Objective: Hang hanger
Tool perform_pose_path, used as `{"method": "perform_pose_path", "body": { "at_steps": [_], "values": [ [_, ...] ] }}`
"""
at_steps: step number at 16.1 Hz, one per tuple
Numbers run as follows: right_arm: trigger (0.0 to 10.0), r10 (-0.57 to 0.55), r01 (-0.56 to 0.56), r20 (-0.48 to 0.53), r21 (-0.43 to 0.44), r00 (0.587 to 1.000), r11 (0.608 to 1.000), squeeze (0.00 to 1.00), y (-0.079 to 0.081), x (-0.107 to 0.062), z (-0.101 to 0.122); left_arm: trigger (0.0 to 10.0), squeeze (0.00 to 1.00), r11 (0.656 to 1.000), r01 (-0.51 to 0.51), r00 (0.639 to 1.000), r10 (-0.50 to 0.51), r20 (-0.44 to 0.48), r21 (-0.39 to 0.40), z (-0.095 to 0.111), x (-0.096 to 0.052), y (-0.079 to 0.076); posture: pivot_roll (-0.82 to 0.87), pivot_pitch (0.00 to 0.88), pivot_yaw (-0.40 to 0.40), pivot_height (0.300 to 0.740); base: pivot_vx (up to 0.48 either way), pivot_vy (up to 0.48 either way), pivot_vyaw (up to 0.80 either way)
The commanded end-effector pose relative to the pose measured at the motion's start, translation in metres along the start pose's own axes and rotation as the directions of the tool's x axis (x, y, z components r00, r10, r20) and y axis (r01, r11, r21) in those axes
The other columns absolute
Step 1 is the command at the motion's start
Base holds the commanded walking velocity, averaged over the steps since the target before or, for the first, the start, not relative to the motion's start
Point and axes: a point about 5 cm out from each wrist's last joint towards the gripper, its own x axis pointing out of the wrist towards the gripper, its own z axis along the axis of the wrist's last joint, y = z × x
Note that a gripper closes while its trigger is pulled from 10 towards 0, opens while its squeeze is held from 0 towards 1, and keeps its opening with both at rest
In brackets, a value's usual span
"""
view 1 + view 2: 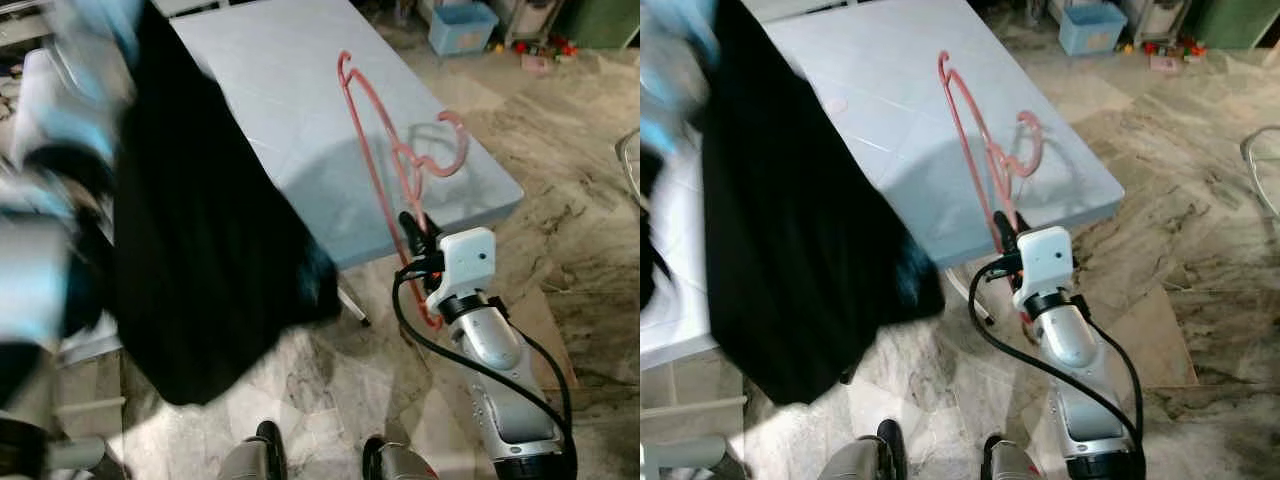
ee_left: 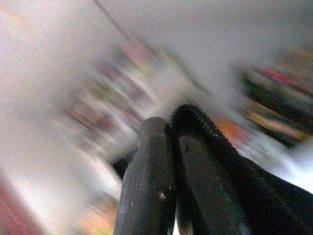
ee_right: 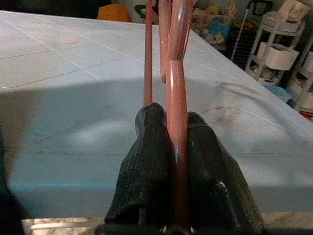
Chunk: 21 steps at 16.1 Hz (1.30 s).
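Right gripper (image 3: 176, 147) clamped on pink hanger (image 1: 385, 170) above the table's (image 1: 280, 90) near edge. Left gripper (image 2: 173, 161) pinches black cloth (image 1: 200, 230). Hanger looks light, stiff, slick; grip the bar.

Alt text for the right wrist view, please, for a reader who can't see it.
The right gripper, its two black fingers shut on a bar of a pink plastic hanger, holds it over a pale blue table. Shelving and household clutter stand behind the table.
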Motion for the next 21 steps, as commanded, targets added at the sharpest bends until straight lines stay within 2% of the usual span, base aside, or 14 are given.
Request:
{"method": "perform_pose_path", "body": {
  "at_steps": [1,2,4,5,7,9,10,11,13,15,16,17,19,21],
  "values": [
    [10.0,-0.03,0.03,-0.045,0.009,0.999,1.0,0.0,-0.004,-0.004,-0.007,10.0,0.0,0.974,-0.211,0.958,0.191,0.214,0.076,0.038,0.015,0.036,-0.13,0.268,0.054,0.74,0.0,0.0,0.0],
    [10.0,-0.032,0.033,-0.047,0.014,0.998,0.999,0.0,-0.003,-0.006,-0.008,10.0,0.0,0.962,-0.253,0.938,0.219,0.268,0.1,0.043,0.015,0.04,-0.13,0.27,0.06,0.74,0.0,0.0,0.0],
    [10.0,-0.03,0.031,-0.053,0.019,0.998,0.999,0.0,-0.001,-0.008,-0.01,10.0,0.0,0.966,-0.23,0.943,0.191,0.271,0.119,0.035,0.011,0.033,-0.12,0.269,0.063,0.74,0.0,0.0,0.0],
    [10.0,-0.018,0.02,-0.058,0.03,0.998,0.999,0.0,0.004,-0.009,-0.012,10.0,0.0,0.985,-0.088,0.98,0.058,0.192,0.151,0.001,-0.008,0.002,-0.12,0.268,0.066,0.74,0.0,0.0,0.0],
    [10.0,-0.006,0.008,-0.055,0.033,0.998,0.999,0.0,0.007,-0.008,-0.011,10.0,0.0,0.987,0.102,0.994,-0.106,0.025,0.126,-0.055,-0.047,-0.034,-0.14,0.265,0.062,0.74,0.0,0.0,0.0],
    [10.0,-0.009,0.011,-0.058,0.022,0.998,1.0,0.0,0.001,-0.009,-0.01,10.0,0.0,0.969,0.24,0.944,-0.245,-0.219,-0.051,-0.112,-0.102,-0.063,-0.16,0.255,0.051,0.74,0.0,0.0,0.0],
    [10.0,-0.011,0.012,-0.062,0.015,0.998,1.0,0.0,-0.002,-0.01,-0.011,10.0,1.0,0.956,0.266,0.912,-0.29,-0.291,-0.12,-0.127,-0.121,-0.071,-0.16,0.251,0.046,0.74,0.0,0.0,0.0],
    [10.0,-0.008,0.008,-0.067,0.007,0.998,1.0,0.0,-0.003,-0.01,-0.012,10.0,1.0,0.939,0.298,0.88,-0.341,-0.331,-0.174,-0.136,-0.135,-0.078,-0.15,0.245,0.04,0.74,0.0,0.0,0.0],
    [10.0,0.007,-0.006,-0.074,0.007,0.997,1.0,0.0,-0.002,-0.008,-0.014,10.0,1.0,0.899,0.337,0.822,-0.426,-0.377,-0.28,-0.145,-0.152,-0.088,-0.14,0.238,0.034,0.74,0.0,0.0,0.0],
    [10.0,0.037,-0.036,-0.067,0.014,0.997,0.999,0.0,0.005,-0.004,-0.013,10.0,1.0,0.852,0.327,0.752,-0.497,-0.433,-0.409,-0.154,-0.163,-0.092,-0.12,0.231,0.035,0.74,0.0,0.0,0.0],
    [10.0,0.04,-0.039,-0.066,0.014,0.997,0.999,0.0,0.006,-0.003,-0.013,10.0,1.0,0.841,0.328,0.746,-0.51,-0.428,-0.43,-0.155,-0.164,-0.092,-0.11,0.23,0.038,0.74,0.0,0.0,0.0],
    [10.0,0.043,-0.042,-0.066,0.017,0.997,0.999,0.0,0.007,-0.003,-0.014,10.0,1.0,0.821,0.388,0.759,-0.542,-0.36,-0.418,-0.148,-0.16,-0.093,-0.1,0.228,0.04,0.74,0.0,0.0,0.0],
    [10.0,0.041,-0.039,-0.068,0.024,0.997,0.999,0.0,0.009,-0.003,-0.016,10.0,1.0,0.849,0.49,0.832,-0.523,-0.185,-0.196,-0.136,-0.16,-0.085,-0.08,0.227,0.057,0.74,0.0,0.0,0.0],
    [10.0,0.031,-0.029,-0.071,0.034,0.997,0.999,0.0,0.01,-0.003,-0.018,10.0,1.0,0.873,0.462,0.869,-0.481,-0.115,-0.156,-0.136,-0.173,-0.075,-0.07,0.227,0.062,0.74,0.0,0.0,0.0]
  ]
}}
